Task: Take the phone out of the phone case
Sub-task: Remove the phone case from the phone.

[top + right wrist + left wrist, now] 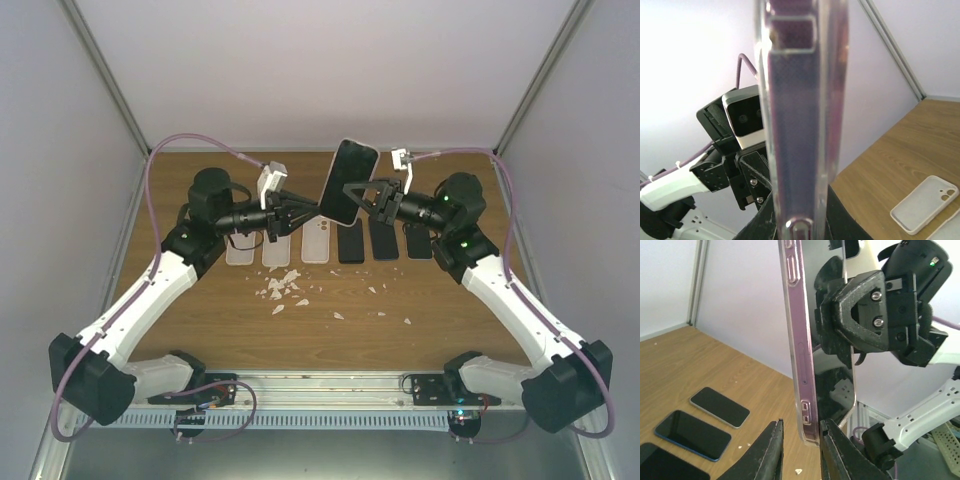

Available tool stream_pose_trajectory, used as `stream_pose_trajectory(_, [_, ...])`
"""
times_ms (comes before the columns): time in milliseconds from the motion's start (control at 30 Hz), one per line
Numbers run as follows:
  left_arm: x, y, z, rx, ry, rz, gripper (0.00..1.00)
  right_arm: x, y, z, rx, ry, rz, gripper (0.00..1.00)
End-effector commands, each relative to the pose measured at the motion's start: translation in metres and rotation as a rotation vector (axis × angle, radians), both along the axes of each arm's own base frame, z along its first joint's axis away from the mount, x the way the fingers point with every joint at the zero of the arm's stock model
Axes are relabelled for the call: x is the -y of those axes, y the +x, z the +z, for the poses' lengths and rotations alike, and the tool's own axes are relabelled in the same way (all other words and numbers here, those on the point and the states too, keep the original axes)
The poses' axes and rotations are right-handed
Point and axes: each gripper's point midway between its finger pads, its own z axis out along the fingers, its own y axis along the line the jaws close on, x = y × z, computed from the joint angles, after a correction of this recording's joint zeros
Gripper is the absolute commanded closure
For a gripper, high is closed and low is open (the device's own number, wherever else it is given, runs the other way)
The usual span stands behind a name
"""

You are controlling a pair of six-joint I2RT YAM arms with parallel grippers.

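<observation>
Phone (800, 125), seen edge-on in its clear case (799, 365), is held roughly upright above the table (200, 330), between the two arms. Right gripper (362, 195) is clamped across the phone's faces. Left gripper (801, 442) straddles the case's lower corner (one finger touches, the other shows a thin gap), so a firm pinch cannot be confirmed.

wooden table (190, 335) carries one row: three pale empty cases (315, 248) at left, three dark phones (352, 245) at right. white scraps (282, 288) lie scattered just in front.
</observation>
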Motion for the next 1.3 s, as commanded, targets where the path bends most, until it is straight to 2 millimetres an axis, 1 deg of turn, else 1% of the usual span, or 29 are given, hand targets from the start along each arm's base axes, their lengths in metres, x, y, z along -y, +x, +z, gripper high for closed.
stream_pose_trajectory(0, [-0.015,0.037,-0.062,-0.169,0.085,0.160,0.79,0.000,-0.088,0.082,0.230,0.142,0.302,1.00])
stream_pose_trajectory(133, [-0.021,0.041,-0.067,-0.232,0.038,0.159,0.79,0.002,-0.101,0.104,0.269,0.172,0.334,1.00])
stream_pose_trajectory(167, [-0.022,0.040,-0.070,-0.253,0.033,0.157,0.79,0.003,-0.103,0.107,0.276,0.175,0.338,1.00])
stream_pose_trajectory(200, [-0.023,0.040,-0.068,-0.245,0.015,0.148,0.79,0.003,-0.105,0.110,0.280,0.177,0.341,1.00])
stream_pose_trajectory(300, [-0.024,0.038,-0.074,-0.254,0.012,0.143,0.79,0.005,-0.108,0.112,0.283,0.181,0.344,1.00])
stream_pose_trajectory(367, [-0.029,0.039,-0.080,-0.274,0.015,0.161,0.79,0.006,-0.110,0.111,0.286,0.182,0.345,1.00])
stream_pose_trajectory(533, [-0.044,0.049,-0.101,-0.325,0.040,0.246,0.79,0.009,-0.116,0.116,0.306,0.185,0.349,0.99])
stream_pose_trajectory(600, [-0.046,0.052,-0.103,-0.313,0.056,0.263,0.79,0.010,-0.118,0.117,0.311,0.187,0.351,1.00])
stream_pose_trajectory(667, [-0.047,0.053,-0.100,-0.307,0.060,0.268,0.78,0.010,-0.119,0.117,0.316,0.186,0.353,0.99])
stream_pose_trajectory(700, [-0.044,0.049,-0.091,-0.289,0.041,0.231,0.77,0.010,-0.119,0.115,0.320,0.183,0.353,1.00])
stream_pose_trajectory(733, [-0.039,0.042,-0.078,-0.259,0.008,0.175,0.74,0.010,-0.119,0.112,0.327,0.177,0.352,1.00])
stream_pose_trajectory(800, [-0.030,0.019,-0.049,-0.193,-0.070,0.034,0.64,0.010,-0.115,0.107,0.330,0.166,0.339,1.00])
stream_pose_trajectory(867, [-0.024,-0.005,-0.023,-0.106,-0.121,-0.067,0.53,0.011,-0.112,0.102,0.328,0.157,0.323,0.99])
stream_pose_trajectory(933, [-0.022,-0.025,-0.001,-0.020,-0.147,-0.120,0.48,0.011,-0.108,0.097,0.322,0.149,0.309,0.99])
stream_pose_trajectory(1033, [-0.021,-0.045,0.022,0.040,-0.171,-0.174,0.45,0.011,-0.103,0.088,0.301,0.137,0.291,1.00])
stream_pose_trajectory(1133, [-0.015,-0.066,0.041,0.105,-0.174,-0.226,0.42,0.011,-0.094,0.077,0.267,0.129,0.267,0.99])
stream_pose_trajectory(1200, [-0.010,-0.079,0.050,0.151,-0.169,-0.254,0.40,0.011,-0.091,0.073,0.250,0.127,0.260,1.00])
stream_pose_trajectory(1267, [-0.007,-0.085,0.056,0.171,-0.168,-0.265,0.38,0.010,-0.088,0.069,0.241,0.124,0.257,0.99])
